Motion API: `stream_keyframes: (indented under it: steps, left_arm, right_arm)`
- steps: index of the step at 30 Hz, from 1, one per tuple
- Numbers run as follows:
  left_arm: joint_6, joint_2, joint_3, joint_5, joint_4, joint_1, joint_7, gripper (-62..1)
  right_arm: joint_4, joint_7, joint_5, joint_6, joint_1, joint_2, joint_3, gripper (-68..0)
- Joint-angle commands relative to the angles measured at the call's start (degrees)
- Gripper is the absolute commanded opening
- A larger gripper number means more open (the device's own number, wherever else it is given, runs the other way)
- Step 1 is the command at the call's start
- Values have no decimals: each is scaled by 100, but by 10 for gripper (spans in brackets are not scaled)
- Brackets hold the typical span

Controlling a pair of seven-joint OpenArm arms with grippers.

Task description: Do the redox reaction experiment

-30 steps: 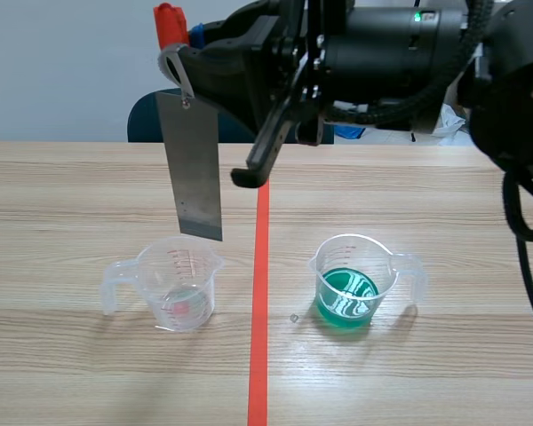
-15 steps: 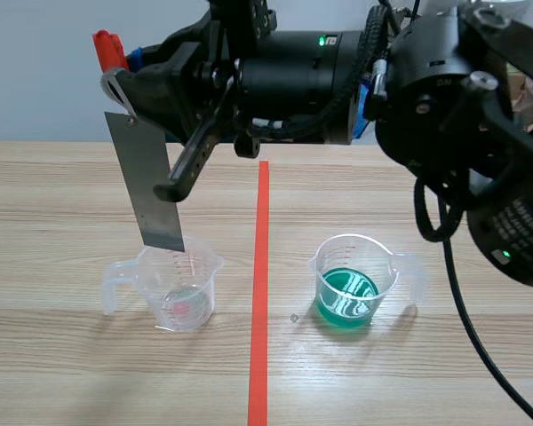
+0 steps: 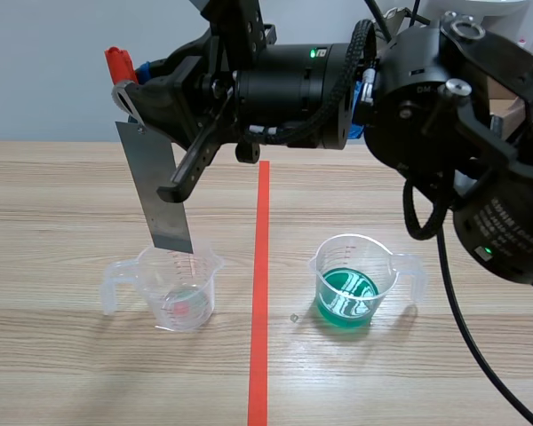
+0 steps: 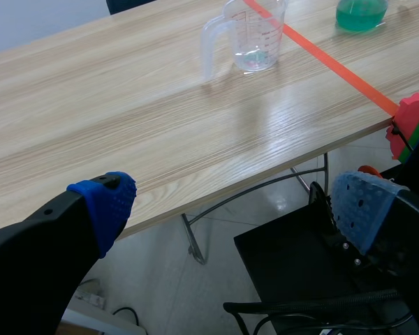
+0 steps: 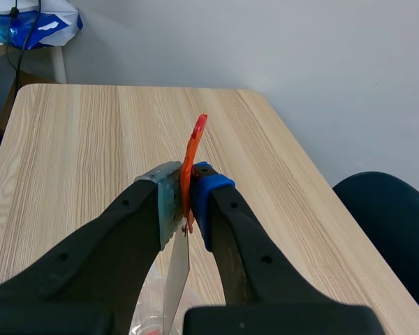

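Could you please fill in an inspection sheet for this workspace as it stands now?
Surface: wooden table, orange-red tape line down the middle.
Job's things: metal strip hanging over the near-empty measuring cup; green-liquid measuring cup across the tape line.
Clutter: small speck beside the tape.
Claws: right claw shut on the strip's orange-red top; left claw open, past the table edge.
Cables: black cable hanging low beside the green-liquid cup.
Surroundings: dark chair, pale wall.

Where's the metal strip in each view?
Scene: strip hangs from the clip in the right gripper, with its lower end at the clear cup's mouth.
Left wrist: not in it.
Right wrist: edge-on, below the gripper.
Shared: the wooden table; the cup shows in scene and left wrist.
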Motion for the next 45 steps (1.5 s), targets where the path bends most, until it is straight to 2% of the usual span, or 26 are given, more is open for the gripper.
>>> stream_keyframes:
  steps: [1, 45]
  left_arm:
    - [-2, 33, -68, -22, 4, 15, -301, -14]
    - [-2, 26, -68, -42, 4, 13, -291, -14]
  right_arm:
    - [90, 87, 85, -22, 127, -4, -33, -669]
    - [90, 109, 85, -22, 96, -7, -136, -669]
